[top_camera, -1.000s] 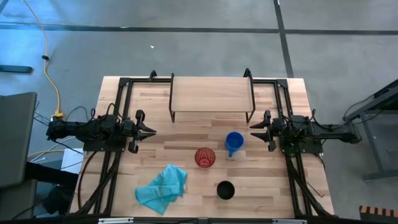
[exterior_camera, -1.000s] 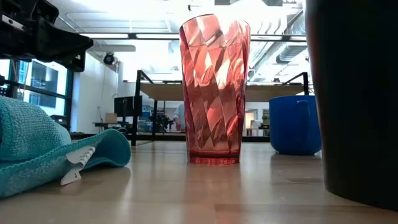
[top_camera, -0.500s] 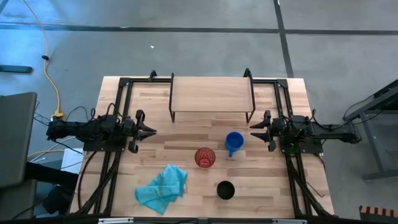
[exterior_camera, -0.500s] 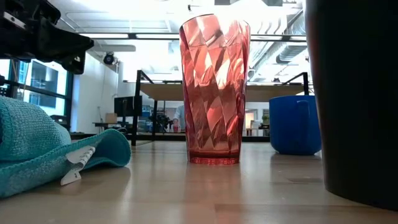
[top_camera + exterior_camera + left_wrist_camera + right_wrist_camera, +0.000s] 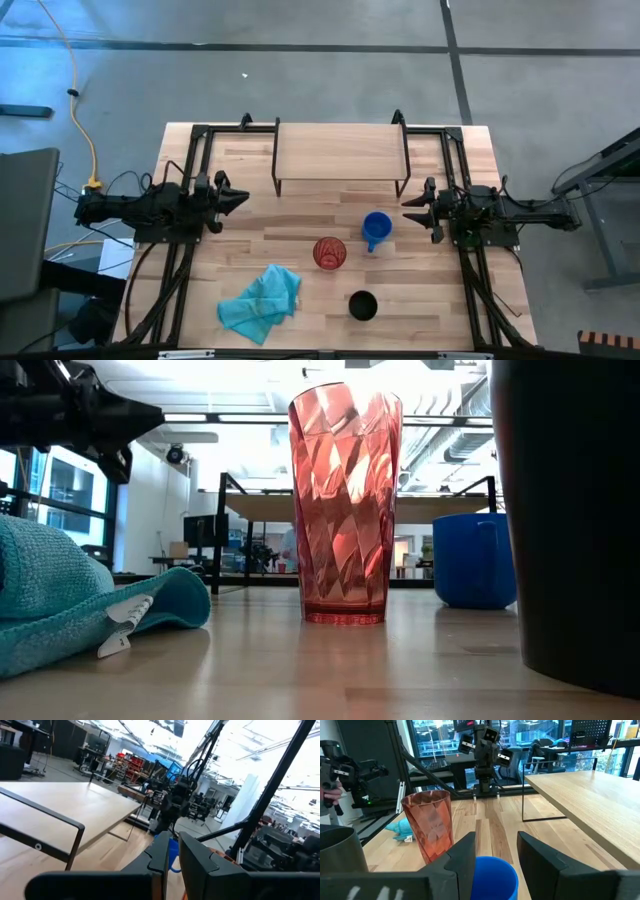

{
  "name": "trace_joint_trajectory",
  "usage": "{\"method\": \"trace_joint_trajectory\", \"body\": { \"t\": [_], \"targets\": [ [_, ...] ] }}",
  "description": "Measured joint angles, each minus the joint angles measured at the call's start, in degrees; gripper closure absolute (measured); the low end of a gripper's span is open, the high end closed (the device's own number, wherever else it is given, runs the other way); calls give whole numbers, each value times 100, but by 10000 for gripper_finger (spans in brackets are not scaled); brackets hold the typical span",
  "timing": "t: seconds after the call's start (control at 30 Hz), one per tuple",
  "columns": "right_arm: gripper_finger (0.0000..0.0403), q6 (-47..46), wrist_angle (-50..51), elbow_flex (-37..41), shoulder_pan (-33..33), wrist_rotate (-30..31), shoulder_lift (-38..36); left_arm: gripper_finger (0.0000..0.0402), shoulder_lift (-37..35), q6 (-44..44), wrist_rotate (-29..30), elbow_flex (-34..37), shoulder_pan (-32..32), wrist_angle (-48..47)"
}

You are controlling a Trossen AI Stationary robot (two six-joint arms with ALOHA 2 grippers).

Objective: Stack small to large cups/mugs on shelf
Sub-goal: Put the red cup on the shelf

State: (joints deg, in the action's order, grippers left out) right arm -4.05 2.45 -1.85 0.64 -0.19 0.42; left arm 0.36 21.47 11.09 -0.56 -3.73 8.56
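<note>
Blue mug (image 5: 376,229) sits just beside the spread right gripper (image 5: 408,211) (left gripper (image 5: 240,199) pressed together).

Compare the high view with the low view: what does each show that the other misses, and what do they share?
Only the high view shows both arms whole: the left gripper and the open right gripper, each parked at its side of the table and holding nothing, plus the empty top of the shelf. Only the low view shows the room beyond the table. Both show the red tumbler, the blue mug, the black cup and the teal cloth.
</note>
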Motion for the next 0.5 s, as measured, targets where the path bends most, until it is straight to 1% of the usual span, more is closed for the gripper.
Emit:
{"method": "trace_joint_trajectory", "body": {
  "t": [0.07,0.33,0.4,0.5],
  "targets": [
    [267,-260,-104,4,-1,0,-1,369,0,-1,5,0,0,0],
    [267,-3670,-866,4,13,2,-4,369,-1,96,13,0,0,435],
    [267,-4082,-1001,4,13,0,-4,369,-1,321,-83,0,0,458],
    [267,-4235,-1116,4,13,1,-4,369,0,638,-267,0,0,458]
  ]
}}
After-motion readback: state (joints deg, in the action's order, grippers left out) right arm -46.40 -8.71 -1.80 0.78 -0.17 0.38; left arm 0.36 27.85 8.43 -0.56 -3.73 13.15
